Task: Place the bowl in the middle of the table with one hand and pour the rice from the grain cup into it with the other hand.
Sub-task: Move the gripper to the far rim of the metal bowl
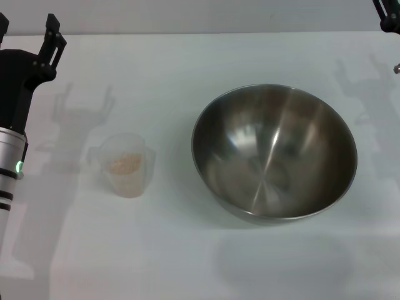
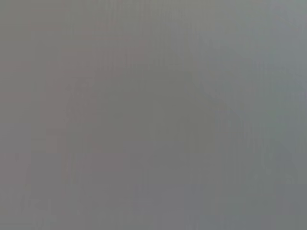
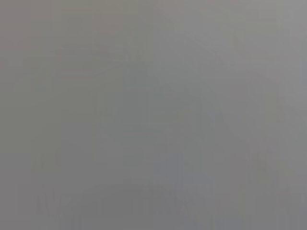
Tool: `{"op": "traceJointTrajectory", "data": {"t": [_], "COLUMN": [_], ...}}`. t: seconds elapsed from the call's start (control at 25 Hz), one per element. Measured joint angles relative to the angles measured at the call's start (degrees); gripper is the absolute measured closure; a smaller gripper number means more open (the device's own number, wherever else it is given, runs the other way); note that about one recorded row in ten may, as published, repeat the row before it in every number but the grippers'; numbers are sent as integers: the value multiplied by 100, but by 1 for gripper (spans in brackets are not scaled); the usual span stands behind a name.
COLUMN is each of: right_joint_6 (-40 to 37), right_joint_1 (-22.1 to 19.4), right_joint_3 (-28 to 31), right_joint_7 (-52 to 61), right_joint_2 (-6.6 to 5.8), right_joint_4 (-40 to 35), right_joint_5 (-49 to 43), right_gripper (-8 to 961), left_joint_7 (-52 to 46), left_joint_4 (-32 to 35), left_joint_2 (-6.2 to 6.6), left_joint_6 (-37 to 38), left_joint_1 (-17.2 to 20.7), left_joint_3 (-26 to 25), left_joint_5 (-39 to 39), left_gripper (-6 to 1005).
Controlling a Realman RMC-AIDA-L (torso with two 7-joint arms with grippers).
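While my left gripper (image 1: 28, 34) hovers with fingers spread wide at the table's (image 1: 156, 250) far left corner, the grain cup (image 1: 127, 164) holding rice (image 1: 125, 164) stands left of centre, apart from the empty bowl (image 1: 274, 153); my right gripper (image 1: 389, 15) barely shows at the far right corner, its opening impossible to tell.

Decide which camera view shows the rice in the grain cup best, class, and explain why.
The head view. It shows the rice as a pale beige mass inside the translucent grain cup, standing on the table left of the bowl. The left wrist and right wrist views show only blank grey, with no cup or rice.
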Motion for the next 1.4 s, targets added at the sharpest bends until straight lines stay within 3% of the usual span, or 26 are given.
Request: {"op": "traceJointTrajectory", "data": {"t": [0.16,0.6,0.88,1.0,1.12,1.16,1.2,1.4], "right_joint_6": [-192,-622,-606,-337,514,1345,1345,4091], "right_joint_1": [-8,-2,-40,-49,-109,-240,-240,-713], "right_joint_3": [-142,-281,-372,-303,-160,-16,-16,379], "right_joint_7": [-709,-1212,-2993,-2903,-2361,-2101,-2101,-2032], "right_joint_2": [2,-7,22,20,3,-2,-2,-3], "right_joint_4": [-26,97,-260,-548,-1148,-1740,-1740,-3671], "right_joint_5": [-70,-93,-89,-50,-41,-42,-42,-75], "right_gripper": [244,243,244,243,243,243,243,244], "left_joint_7": [0,0,0,-1,-12,-18,-18,-41], "left_joint_4": [-28,-27,-30,-33,-34,-36,-36,-1], "left_joint_2": [-2,-3,-3,-3,-3,-3,-3,-3], "left_joint_6": [4,-31,-52,-34,-44,-50,-50,-56], "left_joint_1": [-3,-2,-6,-5,-4,-3,-3,-4], "left_joint_3": [0,1,55,85,85,85,85,87], "left_joint_5": [7,9,8,9,9,8,8,8], "left_gripper": [155,160,164,165,167,167,168,170]}}
